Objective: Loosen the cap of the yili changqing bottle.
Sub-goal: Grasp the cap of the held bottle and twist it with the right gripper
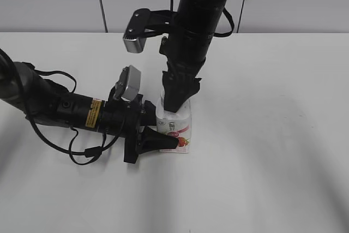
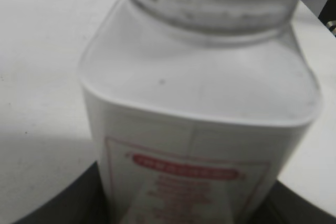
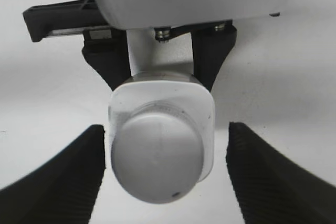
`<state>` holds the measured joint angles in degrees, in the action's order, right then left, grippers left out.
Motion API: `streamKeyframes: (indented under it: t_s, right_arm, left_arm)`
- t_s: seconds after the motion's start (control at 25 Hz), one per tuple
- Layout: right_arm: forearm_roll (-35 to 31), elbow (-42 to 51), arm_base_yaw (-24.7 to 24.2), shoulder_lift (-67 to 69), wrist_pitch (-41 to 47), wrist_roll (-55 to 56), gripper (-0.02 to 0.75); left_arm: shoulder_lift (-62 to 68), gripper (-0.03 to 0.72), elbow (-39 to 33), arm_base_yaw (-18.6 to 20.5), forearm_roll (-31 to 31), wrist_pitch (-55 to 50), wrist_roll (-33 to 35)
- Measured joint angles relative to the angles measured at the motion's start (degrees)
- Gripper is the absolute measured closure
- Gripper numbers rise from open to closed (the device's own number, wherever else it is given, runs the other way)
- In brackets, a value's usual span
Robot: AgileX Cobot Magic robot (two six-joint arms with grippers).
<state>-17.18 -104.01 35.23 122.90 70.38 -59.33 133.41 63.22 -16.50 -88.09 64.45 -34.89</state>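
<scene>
- Bottle [image 1: 175, 127] stands upright near the table [image 1: 283, 135] centre, long axis vertical, strawberry label facing the exterior camera.
- Left gripper [image 1: 163, 143] comes in low and horizontal from the left; its jaws clamp the lower body of the bottle, one dark finger [image 1: 161, 141] lying across the label. Left wrist view shows the bottle shoulder and ribbed neck filling the frame, with dark jaw edges at both bottom corners, consistent with a side grip.
- Cap [image 3: 157, 158] sits on the neck, directly on the bottle axis. In the exterior view it is hidden behind the right arm's fingers.
- Right gripper [image 1: 178, 105] hangs straight down over the bottle top, its approach axis in line with the bottle axis.
- Right wrist view: ribbed pads [image 3: 71, 169] stand clear on either side of the cap, a visible gap on each side; jaws are spread and hold nothing.
- Key relation: cap lies between the right jaws, centred; right arm is the nearer one to it.
- Judgement: next move calls for closing on the cap, then twisting about the vertical axis while the left holds the body fixed.
- Whether the cap is already loosened, I cannot tell.
</scene>
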Motion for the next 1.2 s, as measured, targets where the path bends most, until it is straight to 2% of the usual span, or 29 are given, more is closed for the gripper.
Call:
streamKeyframes:
  t_s: [0.48, 0.72, 0.84, 1.04, 1.2]
  right_arm:
    - [0.00, -0.05, 0.00, -2.36, -0.12, 3.11, 0.162]
    - [0.00, -1.38, 0.00, -4.21, -0.12, 11.33, 0.162]
    - [0.00, -3.21, 0.00, -4.76, -0.12, 19.90, 0.162]
    - [0.46, -4.22, 0.00, -4.91, -0.12, 40.85, 0.162]
    - [3.73, -4.22, 0.00, -4.91, -0.12, 56.98, 0.162]
  left_arm:
    - [0.00, 0.306, 0.00, 0.00, -0.02, -0.03, 0.00]
    - [0.00, 0.306, 0.00, 0.00, -0.02, -0.03, 0.00]
    - [0.00, 0.306, 0.00, 0.00, -0.02, -0.03, 0.00]
    - [0.00, 0.306, 0.00, 0.00, 0.04, -0.03, -0.47]
    - [0.00, 0.306, 0.00, 0.00, 0.04, -0.08, -0.49]
